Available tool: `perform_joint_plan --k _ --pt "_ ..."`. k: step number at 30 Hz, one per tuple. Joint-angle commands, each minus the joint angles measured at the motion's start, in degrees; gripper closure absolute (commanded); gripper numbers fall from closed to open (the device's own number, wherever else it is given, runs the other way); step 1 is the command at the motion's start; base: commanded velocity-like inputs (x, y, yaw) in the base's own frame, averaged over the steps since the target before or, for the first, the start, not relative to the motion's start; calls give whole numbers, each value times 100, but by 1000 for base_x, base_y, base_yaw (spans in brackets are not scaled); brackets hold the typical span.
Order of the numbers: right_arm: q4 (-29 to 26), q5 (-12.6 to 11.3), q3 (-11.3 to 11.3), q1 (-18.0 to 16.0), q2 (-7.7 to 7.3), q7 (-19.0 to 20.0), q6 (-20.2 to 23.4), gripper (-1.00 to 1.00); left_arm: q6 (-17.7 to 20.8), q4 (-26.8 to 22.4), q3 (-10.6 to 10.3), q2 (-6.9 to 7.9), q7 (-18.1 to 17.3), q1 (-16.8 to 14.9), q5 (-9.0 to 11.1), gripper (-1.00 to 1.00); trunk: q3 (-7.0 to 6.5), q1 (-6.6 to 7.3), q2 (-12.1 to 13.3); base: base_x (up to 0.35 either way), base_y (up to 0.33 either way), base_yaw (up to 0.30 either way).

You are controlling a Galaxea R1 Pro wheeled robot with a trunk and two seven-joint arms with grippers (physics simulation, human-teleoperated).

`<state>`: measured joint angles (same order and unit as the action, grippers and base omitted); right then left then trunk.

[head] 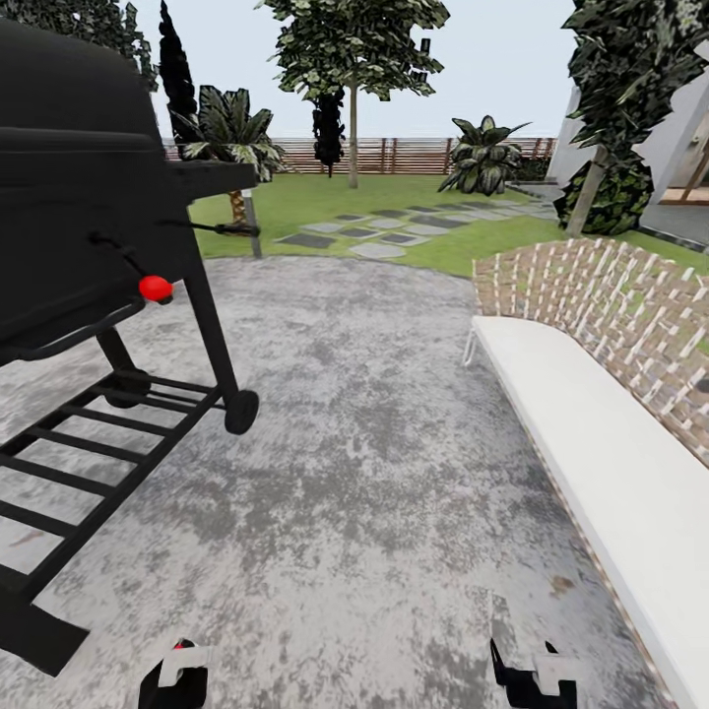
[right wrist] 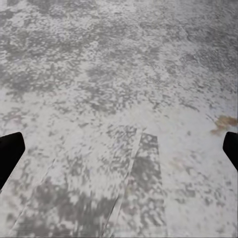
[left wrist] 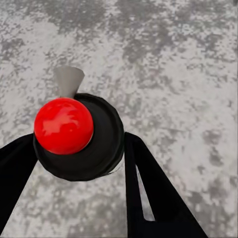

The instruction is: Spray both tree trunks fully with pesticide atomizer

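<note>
At the left of the head view stands a black barbecue grill (head: 89, 197) on a wheeled frame, a red knob (head: 155, 288) on its front. Low at the near edge, the left gripper (head: 175, 679) is clamped on the pesticide atomizer (left wrist: 79, 136): in the left wrist view its black fingers (left wrist: 148, 188) flank a round black body with a red ball on top and a pale grey nozzle pointing away from the camera. The arm is tucked low, close to the trunk.

Ahead, grey mottled paving (head: 374, 443) runs to the lawn (head: 325, 202) with its stepping stones (head: 379, 236). The far tree (head: 352, 128) stands straight ahead by the slat fence (head: 404, 155), its pale trunk upright. A second tree (head: 589, 187) leans at the far right, beyond a white bench with a woven back (head: 591, 423). Both lie well apart from the atomizer, so the coming move looks like a drive forward.

The right gripper (head: 535, 675) hangs low at the near right, fingers spread wide over bare paving, holding nothing.
</note>
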<state>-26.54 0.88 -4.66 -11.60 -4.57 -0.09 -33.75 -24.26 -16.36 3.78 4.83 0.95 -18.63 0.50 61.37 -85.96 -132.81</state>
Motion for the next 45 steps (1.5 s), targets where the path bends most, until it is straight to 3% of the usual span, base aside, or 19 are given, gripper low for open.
perform_joint_plan --k 1,12,45 --pt "0 0 0 0 0 0 0 -100 0 -2 0 0 -1 0 1 100 0 0 0 333 5 -60" --pt "0 0 0 0 0 0 0 -100 0 -3 0 0 -2 0 1 100 0 0 0 334 1 -185" --pt "0 0 0 -1 0 0 0 -100 0 -3 0 0 1 0 2 100 -5 0 0 336 0 -2"
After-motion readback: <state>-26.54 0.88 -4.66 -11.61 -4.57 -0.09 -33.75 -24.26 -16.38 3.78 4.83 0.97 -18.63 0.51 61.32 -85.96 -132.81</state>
